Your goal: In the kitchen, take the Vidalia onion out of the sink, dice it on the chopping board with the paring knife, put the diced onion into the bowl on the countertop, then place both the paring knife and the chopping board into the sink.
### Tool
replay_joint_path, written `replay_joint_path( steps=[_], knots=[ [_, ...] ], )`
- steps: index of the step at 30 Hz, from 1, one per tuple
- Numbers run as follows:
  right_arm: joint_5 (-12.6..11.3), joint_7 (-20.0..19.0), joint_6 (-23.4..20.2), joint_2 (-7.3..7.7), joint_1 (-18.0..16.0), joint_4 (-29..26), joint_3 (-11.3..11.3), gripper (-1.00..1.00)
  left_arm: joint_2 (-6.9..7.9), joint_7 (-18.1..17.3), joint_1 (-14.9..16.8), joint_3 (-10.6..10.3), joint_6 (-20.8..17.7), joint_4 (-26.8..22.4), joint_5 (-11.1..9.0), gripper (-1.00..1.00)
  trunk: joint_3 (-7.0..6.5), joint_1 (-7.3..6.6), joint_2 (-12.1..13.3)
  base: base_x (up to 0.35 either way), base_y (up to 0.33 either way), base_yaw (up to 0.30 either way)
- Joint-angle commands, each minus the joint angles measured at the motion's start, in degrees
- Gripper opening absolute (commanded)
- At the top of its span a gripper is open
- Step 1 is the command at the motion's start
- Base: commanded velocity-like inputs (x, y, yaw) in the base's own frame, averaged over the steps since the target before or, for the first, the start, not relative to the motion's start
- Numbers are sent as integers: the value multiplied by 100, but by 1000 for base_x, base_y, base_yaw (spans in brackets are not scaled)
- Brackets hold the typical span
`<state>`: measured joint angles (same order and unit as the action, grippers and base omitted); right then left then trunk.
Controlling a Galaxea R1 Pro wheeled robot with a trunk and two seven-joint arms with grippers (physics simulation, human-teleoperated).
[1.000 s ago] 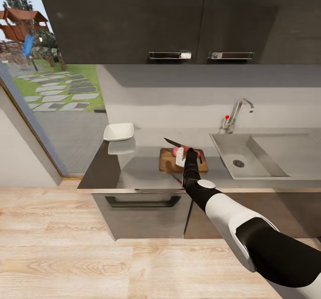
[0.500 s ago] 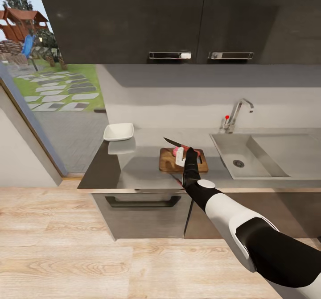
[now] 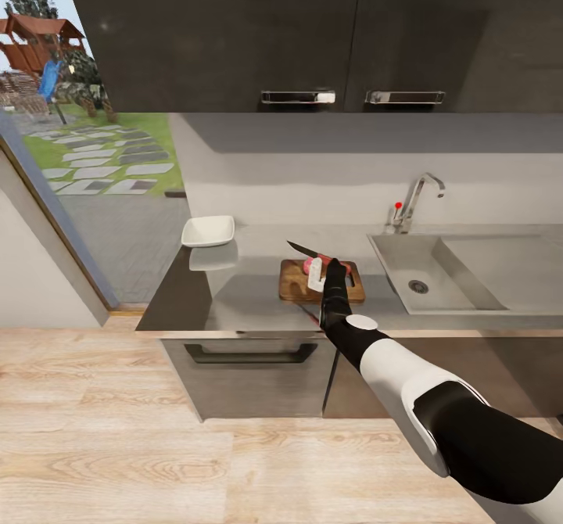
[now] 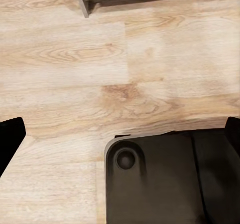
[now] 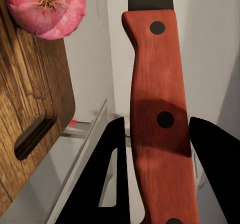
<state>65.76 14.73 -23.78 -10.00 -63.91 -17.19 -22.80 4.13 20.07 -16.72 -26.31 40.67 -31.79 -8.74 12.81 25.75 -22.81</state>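
The right tool [image 5: 155, 149] is clamped on the paring knife [image 5: 157, 108], its blade poised over the whole Vidalia onion [image 3: 307, 266] on the chopping board [image 3: 293, 283]. Nothing has shifted over the last second, so dicing hasn't begun; the bowl [image 3: 208, 231] waits on the worktop [image 3: 234, 297] at ten o'clock from the board, the sink [image 3: 438, 270] at three

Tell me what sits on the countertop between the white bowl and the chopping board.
Nothing: in the head view, the stretch of countertop between the bowl and the chopping board is bare grey surface, carrying only the bowl's reflection.
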Motion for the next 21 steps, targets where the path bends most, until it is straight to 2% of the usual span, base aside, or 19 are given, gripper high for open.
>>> replay_joint_path(
  steps=[1, 13, 21],
  knots=[
    [30, 4, -52, 0, -7, 5, -37, -100, 9, 30, 2, -49, 11, -11, -57, 100, 10, 4, -11, 41, 0, 0],
    [25, -10, -59, 0, -4, 63, -40, -100, 1, 25, 2, -40, 6, 156, -57, 100, 10, 4, -11, 188, -15, 0],
    [24, -47, -168, 0, -5, 97, -48, -100, -6, 24, 2, -40, 4, 196, -57, 100, 10, 4, -11, 43, 0, 0]
  ],
)
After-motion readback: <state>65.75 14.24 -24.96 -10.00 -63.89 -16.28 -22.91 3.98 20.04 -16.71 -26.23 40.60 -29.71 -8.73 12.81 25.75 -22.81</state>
